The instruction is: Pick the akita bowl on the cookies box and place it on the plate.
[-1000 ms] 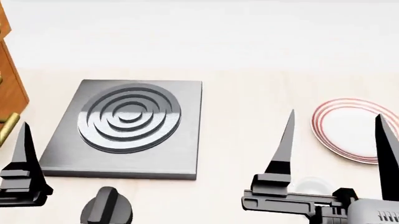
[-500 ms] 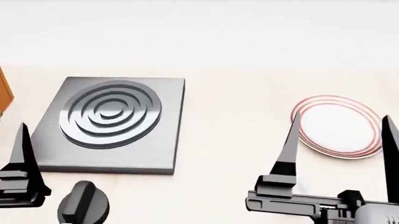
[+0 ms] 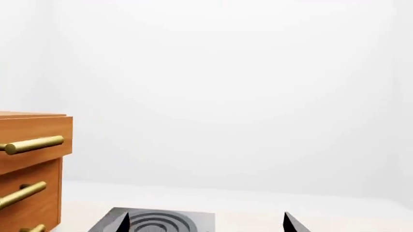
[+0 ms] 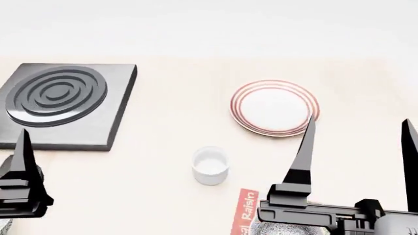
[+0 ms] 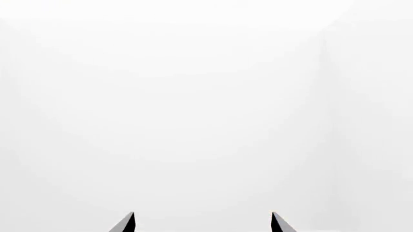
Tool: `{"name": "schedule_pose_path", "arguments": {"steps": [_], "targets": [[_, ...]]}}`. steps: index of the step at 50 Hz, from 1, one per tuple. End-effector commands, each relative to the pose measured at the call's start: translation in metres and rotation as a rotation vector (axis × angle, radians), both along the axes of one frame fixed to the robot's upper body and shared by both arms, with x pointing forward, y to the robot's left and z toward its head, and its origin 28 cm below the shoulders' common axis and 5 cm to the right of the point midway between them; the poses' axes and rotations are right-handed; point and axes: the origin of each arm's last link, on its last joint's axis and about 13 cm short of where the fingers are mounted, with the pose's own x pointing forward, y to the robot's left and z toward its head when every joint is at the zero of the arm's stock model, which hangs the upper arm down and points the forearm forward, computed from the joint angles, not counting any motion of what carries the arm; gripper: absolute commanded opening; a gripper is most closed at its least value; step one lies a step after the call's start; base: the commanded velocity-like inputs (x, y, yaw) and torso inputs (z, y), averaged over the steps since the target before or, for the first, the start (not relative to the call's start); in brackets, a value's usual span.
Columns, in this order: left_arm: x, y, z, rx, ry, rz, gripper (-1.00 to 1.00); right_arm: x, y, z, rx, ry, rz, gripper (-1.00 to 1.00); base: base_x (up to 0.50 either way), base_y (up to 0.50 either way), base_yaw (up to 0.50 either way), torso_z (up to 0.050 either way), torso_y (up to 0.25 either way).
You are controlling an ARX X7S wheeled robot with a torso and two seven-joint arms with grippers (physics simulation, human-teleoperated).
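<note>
Head view: plate (image 4: 274, 107) mid-table, well apart from cookies box (image 4: 245, 215) edge.

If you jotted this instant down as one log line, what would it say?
right gripper: open, empty, raised | akita bowl: on cookies box, partly hidden | plate: bare | white cup: upright between stove and plate

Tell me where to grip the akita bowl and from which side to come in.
Probably its rim, one finger inside and one outside, coming down from above with the open right gripper. The akita bowl shows only as a speckled sliver at the head view's bottom edge, on the cookies box and partly behind that gripper, so its pose is unclear.
</note>
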Motion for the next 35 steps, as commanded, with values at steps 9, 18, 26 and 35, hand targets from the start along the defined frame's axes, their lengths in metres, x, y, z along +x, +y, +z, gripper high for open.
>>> {"name": "schedule_pose_path", "arguments": {"steps": [9,18,26,35], "targets": [[0.0006,0.0001,0.0011,0.001,-0.002,-0.002,1.00,-0.0008,0.0004,0.0008,-0.005,-0.011,0.015,1.00,-0.09,-0.50,0.00,0.000,0.000],[0.0002,0.0002,-0.0001,0.000,-0.002,-0.001,1.00,-0.0017,0.0005,-0.0039,-0.006,-0.013,0.024,1.00,0.00,-0.50,0.00,0.000,0.000],[0.0008,0.0004,-0.0011,0.000,0.002,0.001,1.00,-0.0007,0.0018,-0.0074,-0.013,-0.007,0.011,1.00,0.00,-0.29,0.00,0.000,0.000],[0.0001,0.0005,-0.0015,-0.003,0.002,-0.001,1.00,-0.0019,0.0032,-0.0064,-0.013,-0.022,0.037,1.00,0.28,-0.02,0.00,0.000,0.000]]}}
